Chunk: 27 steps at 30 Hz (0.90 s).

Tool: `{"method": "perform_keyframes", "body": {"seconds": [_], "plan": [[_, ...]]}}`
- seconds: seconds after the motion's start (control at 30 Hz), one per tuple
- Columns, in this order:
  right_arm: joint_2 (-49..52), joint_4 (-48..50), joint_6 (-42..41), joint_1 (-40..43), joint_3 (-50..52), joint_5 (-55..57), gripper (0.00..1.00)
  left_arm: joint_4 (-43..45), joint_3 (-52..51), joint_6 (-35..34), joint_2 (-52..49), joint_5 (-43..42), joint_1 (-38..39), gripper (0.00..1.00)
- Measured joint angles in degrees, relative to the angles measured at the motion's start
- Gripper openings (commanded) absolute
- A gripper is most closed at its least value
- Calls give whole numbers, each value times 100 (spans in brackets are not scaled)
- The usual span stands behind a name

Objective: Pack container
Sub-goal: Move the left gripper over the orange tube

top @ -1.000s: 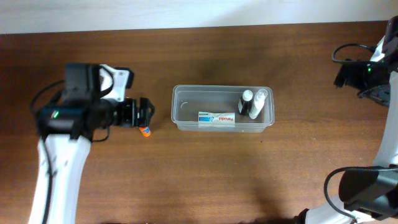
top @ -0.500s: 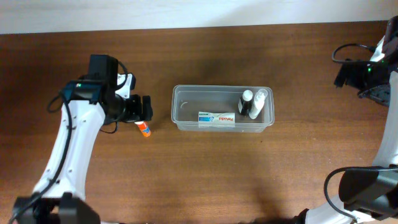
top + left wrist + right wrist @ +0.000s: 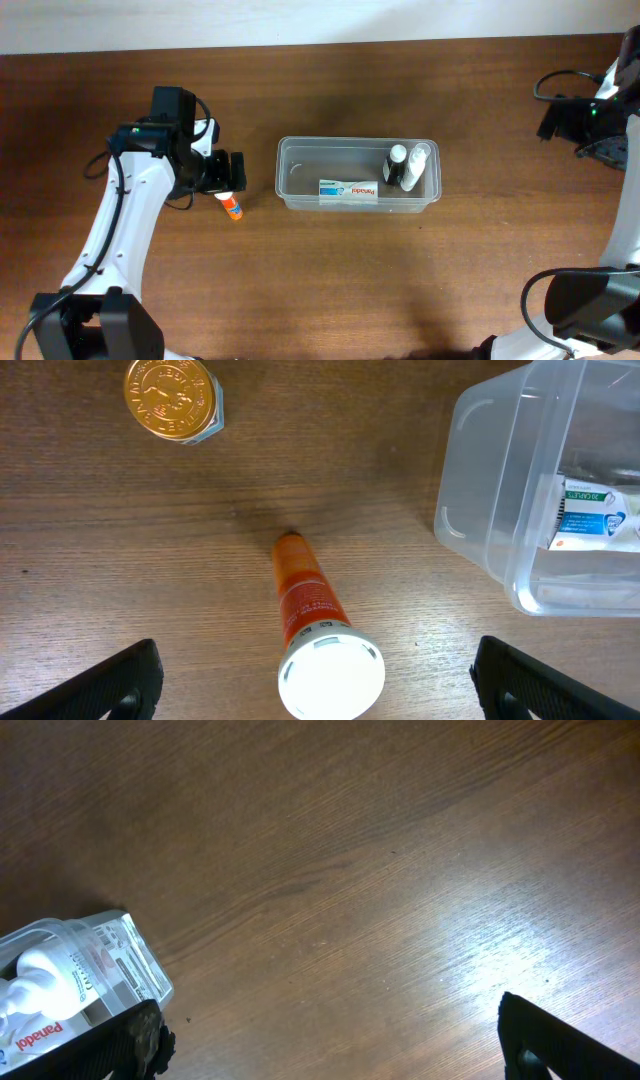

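The clear container (image 3: 300,146) stands mid-table. It holds a Panadol box (image 3: 348,189) and two small white-capped bottles (image 3: 397,165) at its right end. An orange tube with a white cap (image 3: 232,207) stands on the table left of it. My left gripper (image 3: 232,180) is open and hovers just over this tube. In the left wrist view the fingers (image 3: 320,695) straddle the white cap of the tube (image 3: 305,595) without touching it, and the container (image 3: 500,480) is at the right. My right gripper (image 3: 572,125) is open and empty at the far right, away from the container (image 3: 90,960).
A small jar with a gold lid (image 3: 173,398) stands on the table beyond the orange tube; the overhead view hides it under the left arm. Cables hang by the right arm at the table's right edge.
The left arm has swung in and settled, so its gripper now sits closer over the orange tube. The tube, the container and the right arm have not moved.
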<state>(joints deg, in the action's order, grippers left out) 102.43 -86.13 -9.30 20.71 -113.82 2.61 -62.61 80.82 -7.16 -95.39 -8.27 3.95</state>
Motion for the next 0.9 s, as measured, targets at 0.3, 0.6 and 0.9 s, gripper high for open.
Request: {"method": "perform_keyframes", "body": {"seconds": [0.3,0.6,0.9], "plan": [[0,-2,7,0,0,-2,98,-221,0,-302,0,564,511,100],[0,0,7,0,0,0,98,-358,0,-470,-122,857,503,99],[0,-2,9,0,0,0,98,-138,0,-470,-575,898,503,99]]}}
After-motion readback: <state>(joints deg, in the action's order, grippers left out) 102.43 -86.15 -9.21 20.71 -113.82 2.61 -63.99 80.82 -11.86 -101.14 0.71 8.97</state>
